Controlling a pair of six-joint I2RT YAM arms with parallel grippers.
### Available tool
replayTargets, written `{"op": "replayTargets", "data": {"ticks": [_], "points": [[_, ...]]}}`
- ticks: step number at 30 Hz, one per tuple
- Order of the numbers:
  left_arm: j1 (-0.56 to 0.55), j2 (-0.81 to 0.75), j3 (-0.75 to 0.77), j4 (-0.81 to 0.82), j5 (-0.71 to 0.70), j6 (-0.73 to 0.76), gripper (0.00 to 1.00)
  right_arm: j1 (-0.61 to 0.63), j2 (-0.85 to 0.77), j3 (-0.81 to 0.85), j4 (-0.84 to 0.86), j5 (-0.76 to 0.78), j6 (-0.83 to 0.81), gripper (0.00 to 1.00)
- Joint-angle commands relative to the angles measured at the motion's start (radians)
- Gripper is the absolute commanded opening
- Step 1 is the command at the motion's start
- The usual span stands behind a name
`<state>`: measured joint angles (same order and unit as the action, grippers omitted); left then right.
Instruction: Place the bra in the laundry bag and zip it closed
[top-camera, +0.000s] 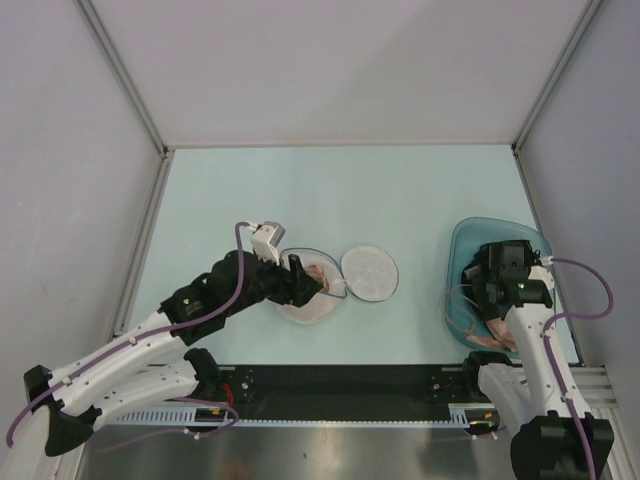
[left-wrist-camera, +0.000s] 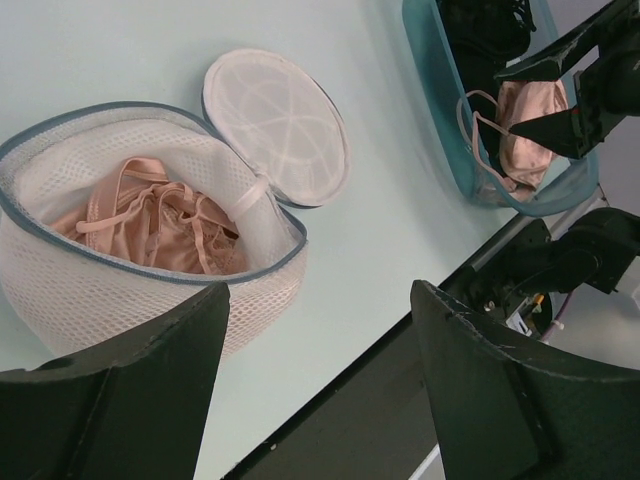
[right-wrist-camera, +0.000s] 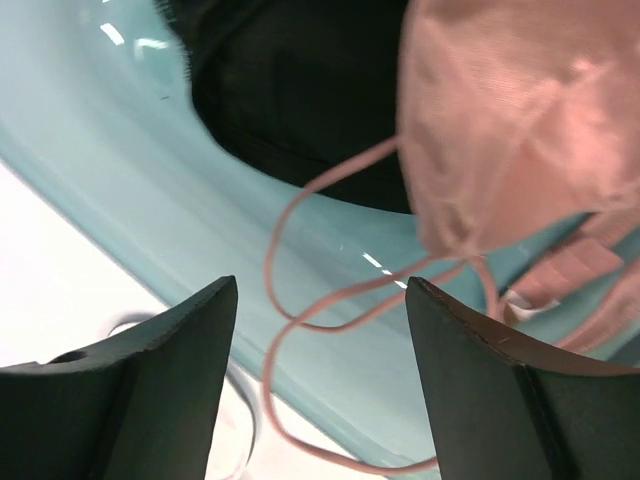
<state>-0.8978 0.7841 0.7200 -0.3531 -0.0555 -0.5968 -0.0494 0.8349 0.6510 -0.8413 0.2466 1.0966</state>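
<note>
Both pairs of jaws stand wide apart, gripping nothing. At the left of the left wrist view the bra (left-wrist-camera: 150, 225) lies crumpled inside the open laundry bag (left-wrist-camera: 120, 290), its cups hard to make out. The left gripper (left-wrist-camera: 320, 300) hangs above, its fingers hiding the bag's lower edge. The right gripper (right-wrist-camera: 320, 290) hovers in a teal basin (right-wrist-camera: 120, 150) over a black garment (right-wrist-camera: 290, 90) and another pink piece (right-wrist-camera: 500, 120) with thin straps, cut off at the upper right.

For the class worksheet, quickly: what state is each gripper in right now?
Left gripper: open, holding nothing.
Right gripper: open, holding nothing.
</note>
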Motion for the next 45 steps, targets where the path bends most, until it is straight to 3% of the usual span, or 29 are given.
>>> {"op": "replayTargets", "data": {"ticks": [1,6,9,11,15,16,27,32,35,41,45], "points": [[0.01,-0.022,0.052,-0.004,0.029,0.008,0.78,-0.001,-0.063,-0.037,-0.062,0.089,0.114,0.71],[0.01,-0.017,0.062,-0.004,0.022,-0.014,0.78,-0.044,-0.016,-0.116,0.085,0.047,0.117,0.68],[0.01,-0.006,0.084,-0.024,0.025,-0.017,0.78,-0.053,0.026,-0.133,0.145,0.042,0.105,0.55],[0.01,-0.008,0.09,-0.041,0.011,-0.018,0.78,-0.06,0.027,-0.126,0.151,0.036,0.092,0.35],[0.01,-0.019,0.098,-0.05,-0.012,-0.02,0.78,-0.064,-0.045,-0.067,0.111,0.048,0.03,0.11],[0.01,-0.019,0.099,-0.05,-0.015,-0.02,0.78,-0.07,-0.06,-0.054,0.107,0.039,0.014,0.0],[0.013,0.026,0.124,-0.041,-0.017,-0.023,0.78,-0.122,-0.165,0.116,0.068,-0.067,-0.151,0.0],[0.045,0.032,0.134,-0.006,0.04,-0.015,0.8,-0.121,-0.123,0.352,0.126,-0.139,-0.319,0.0],[0.104,0.052,0.154,0.022,0.156,-0.008,0.82,-0.11,-0.071,0.497,0.137,-0.199,-0.386,0.0],[0.201,0.121,0.234,0.077,0.344,0.034,0.83,-0.012,0.033,0.68,0.212,-0.334,-0.449,0.0],[0.22,0.17,0.301,0.121,0.41,0.078,0.83,0.123,0.104,0.807,0.251,-0.316,-0.466,0.0]]}}
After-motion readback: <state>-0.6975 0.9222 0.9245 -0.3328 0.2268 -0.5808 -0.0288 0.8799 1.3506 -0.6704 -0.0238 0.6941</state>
